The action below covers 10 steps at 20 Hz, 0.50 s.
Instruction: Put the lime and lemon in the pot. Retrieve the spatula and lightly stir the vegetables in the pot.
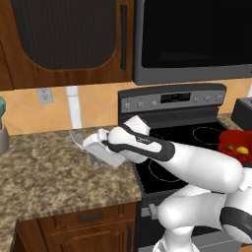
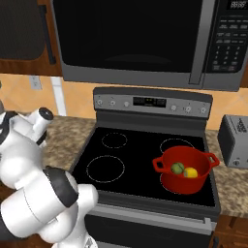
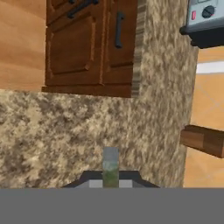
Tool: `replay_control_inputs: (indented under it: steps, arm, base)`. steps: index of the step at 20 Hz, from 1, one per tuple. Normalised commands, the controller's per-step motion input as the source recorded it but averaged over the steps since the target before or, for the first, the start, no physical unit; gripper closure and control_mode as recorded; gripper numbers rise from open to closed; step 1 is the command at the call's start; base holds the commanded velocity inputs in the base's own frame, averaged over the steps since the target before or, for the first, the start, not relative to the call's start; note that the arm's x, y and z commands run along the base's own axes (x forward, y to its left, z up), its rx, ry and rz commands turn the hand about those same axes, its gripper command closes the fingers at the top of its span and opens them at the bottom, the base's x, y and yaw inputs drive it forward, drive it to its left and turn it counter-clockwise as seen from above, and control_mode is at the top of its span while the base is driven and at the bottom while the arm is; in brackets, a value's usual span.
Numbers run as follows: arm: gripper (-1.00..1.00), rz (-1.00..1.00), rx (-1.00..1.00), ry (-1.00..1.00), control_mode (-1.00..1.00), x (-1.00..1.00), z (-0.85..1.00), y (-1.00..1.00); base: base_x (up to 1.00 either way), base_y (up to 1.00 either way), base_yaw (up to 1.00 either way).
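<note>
Your fingers [image 3: 110,177] grip the spatula [image 3: 110,161], handle pointing to 12; carry it to the pot [image 2: 185,170] at 3 o'clock.

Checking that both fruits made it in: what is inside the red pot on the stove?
Inside the red pot lie the green lime and the yellow lemon, side by side on its floor. No spatula is in it. The near wall hides part of the floor in front of the fruits.
</note>
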Motion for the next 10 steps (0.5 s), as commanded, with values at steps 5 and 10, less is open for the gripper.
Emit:
replay_control_inputs:
  steps: [5, 10]
  arm:
    - [1.00, -0.54, 0.33, 0.36, -1.00, -0.15, 0.44, -0.08]
    - [1.00, -0.69, 0.29, 0.26, -1.00, -0.19, 0.10, -0.33]
  base:
    - [0.00, 0.00, 0.00]
    - [0.00, 0.00, 0.00]
